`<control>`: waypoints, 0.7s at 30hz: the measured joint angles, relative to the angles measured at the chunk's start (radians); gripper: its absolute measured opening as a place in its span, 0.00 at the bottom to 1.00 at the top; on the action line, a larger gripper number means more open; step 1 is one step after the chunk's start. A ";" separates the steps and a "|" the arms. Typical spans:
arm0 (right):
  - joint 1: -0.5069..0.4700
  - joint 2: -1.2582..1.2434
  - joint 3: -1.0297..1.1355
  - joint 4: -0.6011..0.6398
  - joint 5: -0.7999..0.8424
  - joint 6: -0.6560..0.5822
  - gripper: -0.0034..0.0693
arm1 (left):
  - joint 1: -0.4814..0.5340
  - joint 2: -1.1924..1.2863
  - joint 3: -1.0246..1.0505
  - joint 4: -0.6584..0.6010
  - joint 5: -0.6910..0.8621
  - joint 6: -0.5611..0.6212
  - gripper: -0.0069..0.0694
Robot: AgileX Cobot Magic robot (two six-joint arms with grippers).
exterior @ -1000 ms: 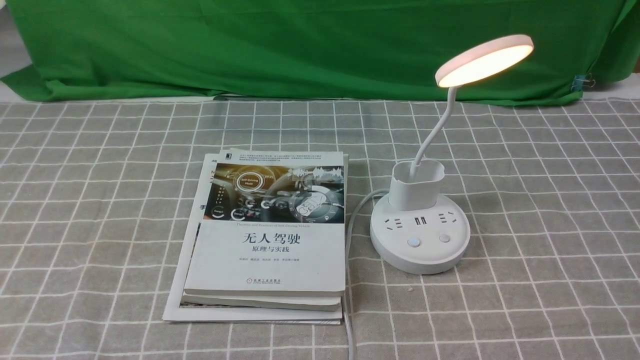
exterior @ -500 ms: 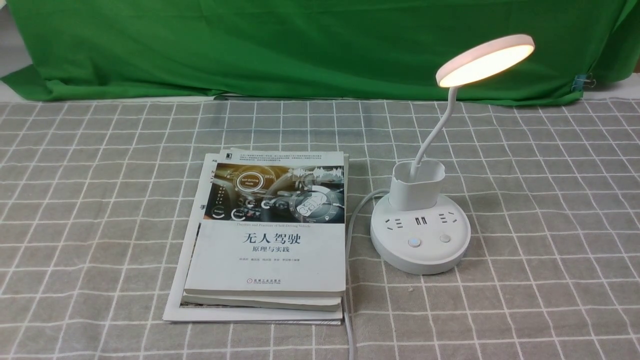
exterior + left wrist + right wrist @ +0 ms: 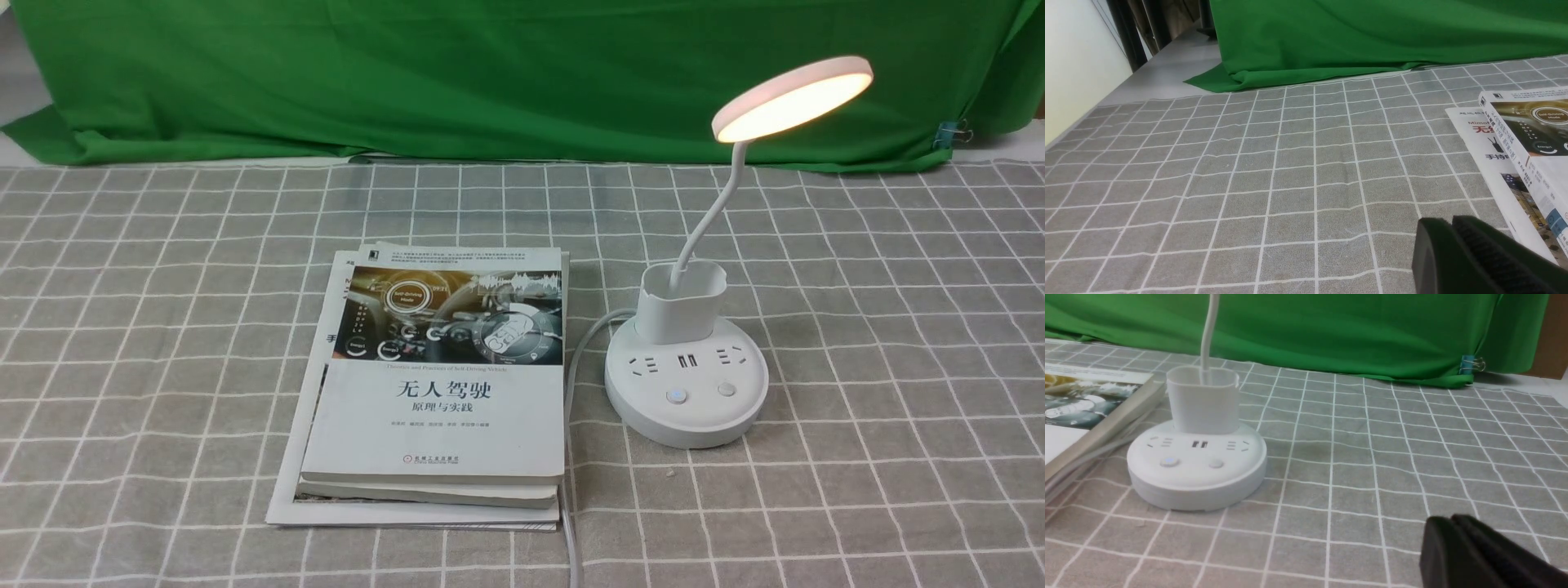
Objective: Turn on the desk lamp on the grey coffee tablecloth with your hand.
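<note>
The white desk lamp (image 3: 686, 384) stands on the grey coffee tablecloth (image 3: 898, 343), right of centre. Its round disc head (image 3: 790, 98) glows warm and lit. Two buttons sit on the base front; the left one (image 3: 675, 397) shows a faint light. The lamp base also shows in the right wrist view (image 3: 1197, 465). My right gripper (image 3: 1447, 522) is shut and empty, low over the cloth, well off to the side of the lamp base. My left gripper (image 3: 1447, 222) is shut and empty, over the cloth beside the books. Neither arm shows in the front view.
A stack of books (image 3: 437, 384) lies left of the lamp, also in the left wrist view (image 3: 1527, 139). The lamp's white cord (image 3: 570, 425) runs between books and base toward the front edge. A green backdrop cloth (image 3: 490, 73) hangs at the back.
</note>
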 joint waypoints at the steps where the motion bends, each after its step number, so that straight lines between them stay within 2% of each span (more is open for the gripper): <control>1: 0.000 0.000 0.000 0.000 0.000 0.000 0.10 | 0.000 0.000 0.000 0.000 0.000 0.000 0.12; 21: 0.000 0.000 0.000 0.000 0.001 0.000 0.17 | 0.000 0.000 0.000 0.000 0.000 -0.001 0.12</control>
